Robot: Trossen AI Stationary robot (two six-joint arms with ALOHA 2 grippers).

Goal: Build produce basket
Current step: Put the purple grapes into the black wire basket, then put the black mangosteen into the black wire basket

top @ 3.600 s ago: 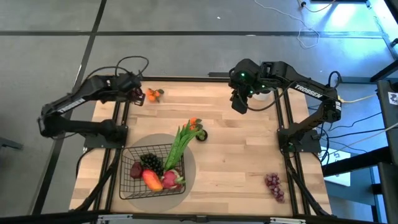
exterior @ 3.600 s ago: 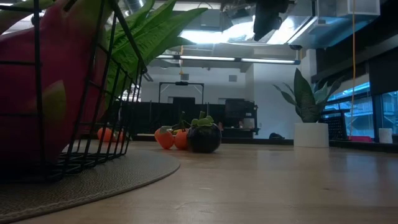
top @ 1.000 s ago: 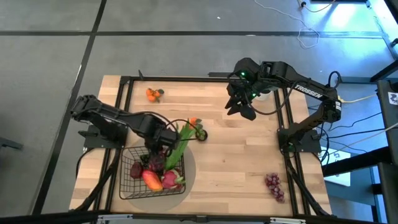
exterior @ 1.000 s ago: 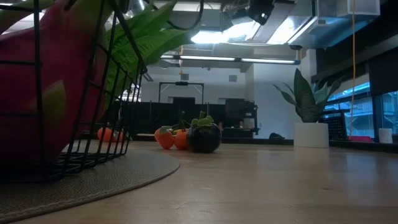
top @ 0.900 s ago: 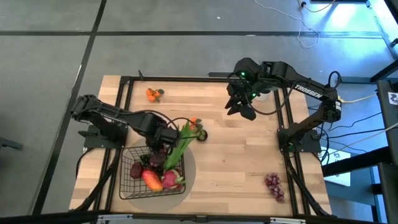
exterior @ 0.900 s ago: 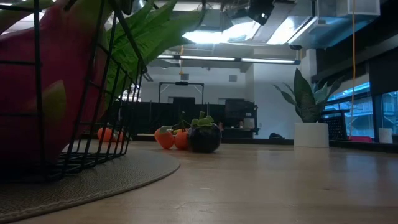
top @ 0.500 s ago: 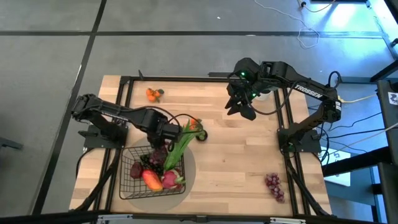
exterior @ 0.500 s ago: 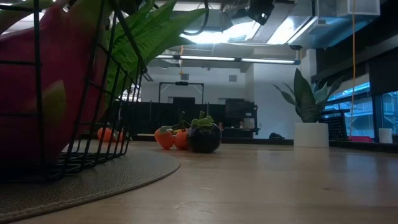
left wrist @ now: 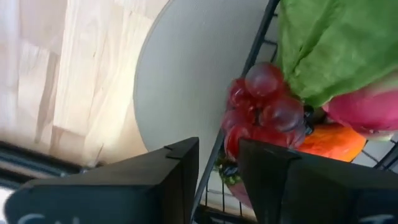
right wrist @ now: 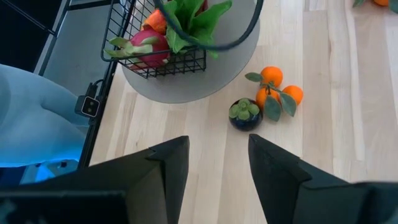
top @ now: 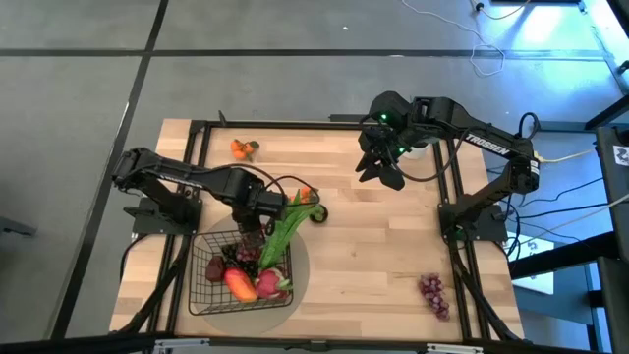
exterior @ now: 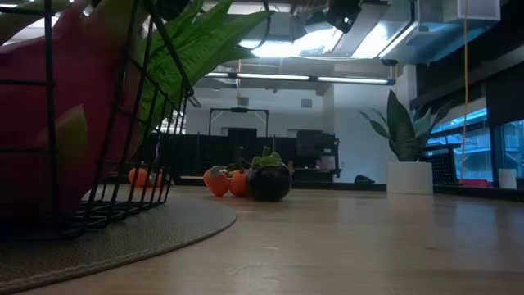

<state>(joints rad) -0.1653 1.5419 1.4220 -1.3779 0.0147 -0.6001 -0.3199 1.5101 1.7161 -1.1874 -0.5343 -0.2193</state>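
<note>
The black wire basket point(top: 206, 285) stands on a round grey mat point(top: 298, 258) at the near left. In it lie a red-purple grape bunch point(left wrist: 264, 106), an orange-red mango point(top: 239, 285) and a pink dragon fruit point(top: 267, 285). Green leafy stalks point(top: 285, 228) lean out over its far rim. My left gripper point(left wrist: 217, 146) points down over that far rim, open, with the grapes below and beyond its fingers. My right gripper point(right wrist: 219, 140) hangs open, high over the table's far right part, with nothing between its fingers.
Three oranges and a dark round fruit point(top: 313, 206) lie just beyond the mat. Another bunch of oranges sits at the far left, and a purple grape bunch point(top: 432, 293) at the near right. A spiky plant in a white pot point(exterior: 407, 176) stands at the far right.
My left gripper has gone toward the table's near edge, over the basket's far rim. The produce in the basket has stayed where it was.
</note>
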